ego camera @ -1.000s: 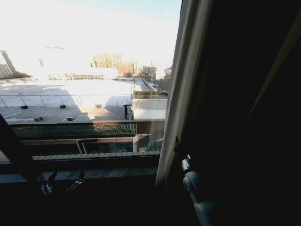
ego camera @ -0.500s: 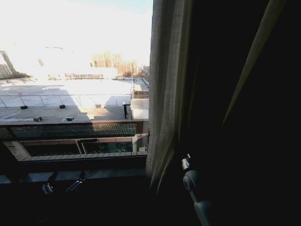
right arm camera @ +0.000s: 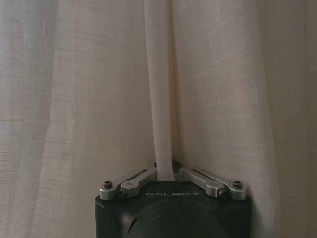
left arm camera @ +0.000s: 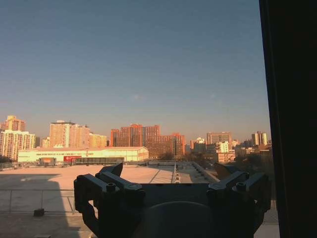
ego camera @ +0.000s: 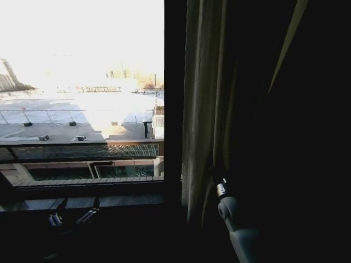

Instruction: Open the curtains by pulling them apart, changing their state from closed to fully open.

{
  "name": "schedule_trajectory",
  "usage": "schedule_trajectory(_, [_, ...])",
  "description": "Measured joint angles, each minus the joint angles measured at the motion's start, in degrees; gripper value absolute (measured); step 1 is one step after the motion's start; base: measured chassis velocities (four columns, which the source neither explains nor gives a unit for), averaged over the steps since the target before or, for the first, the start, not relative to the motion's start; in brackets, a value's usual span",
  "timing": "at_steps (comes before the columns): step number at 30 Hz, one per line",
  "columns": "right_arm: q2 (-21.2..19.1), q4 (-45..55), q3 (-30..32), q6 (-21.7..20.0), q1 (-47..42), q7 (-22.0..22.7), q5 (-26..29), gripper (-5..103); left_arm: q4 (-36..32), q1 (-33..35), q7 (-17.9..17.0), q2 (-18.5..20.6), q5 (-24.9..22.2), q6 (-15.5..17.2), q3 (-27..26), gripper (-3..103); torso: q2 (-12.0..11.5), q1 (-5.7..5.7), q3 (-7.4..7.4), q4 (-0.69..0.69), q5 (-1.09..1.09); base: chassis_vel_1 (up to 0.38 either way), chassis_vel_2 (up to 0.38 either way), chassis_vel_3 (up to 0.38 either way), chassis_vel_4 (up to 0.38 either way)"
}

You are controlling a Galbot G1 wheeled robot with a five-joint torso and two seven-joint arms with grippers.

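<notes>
- Curtains (ego camera: pixel 200 109) are gathered at the 3 o'clock side of the head view, hanging in long folds beside a dark window frame bar (ego camera: pixel 173 98).
- One narrow fold (right arm camera: pixel 161 124) is clamped between the closed fingers of the right gripper (right arm camera: pixel 165 171).
- The left gripper (left arm camera: pixel 171 186) is held low at 7 o'clock, fingers spread apart, facing the bare window glass (left arm camera: pixel 148 74).

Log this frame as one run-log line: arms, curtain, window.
right tool: shut on a fold of the curtain | left tool: open, facing the bare window | curtain gathered at the right of the head view
</notes>
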Motion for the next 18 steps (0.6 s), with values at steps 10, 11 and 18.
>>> schedule_trajectory(10, [-1.8, -9.1, 7.0, -0.1, 4.6, 5.1, 2.3, 0, 0.0, 0.3, 0.0, -0.1, -0.4, -1.1, -0.2, 100, 0.0, 0.00, 0.01, -0.02, 0.01, 0.000, 0.000, 0.000, 0.000])
schedule_trajectory(11, [-1.8, -9.1, 7.0, -0.1, 4.6, 5.1, 2.3, 0, 0.0, 0.3, 0.0, -0.1, -0.4, -1.1, -0.2, 100, 0.0, 0.00, 0.01, -0.02, 0.01, 0.000, 0.000, 0.000, 0.000])
schedule_trajectory(18, [-3.0, -8.8, 8.8, -0.4, 4.3, 7.2, 3.2, 0, 0.4, 0.3, 0.1, 0.0, -0.4, -1.5, 0.0, 100, 0.0, 0.00, 0.02, -0.03, 0.05, 0.000, 0.000, 0.000, 0.000])
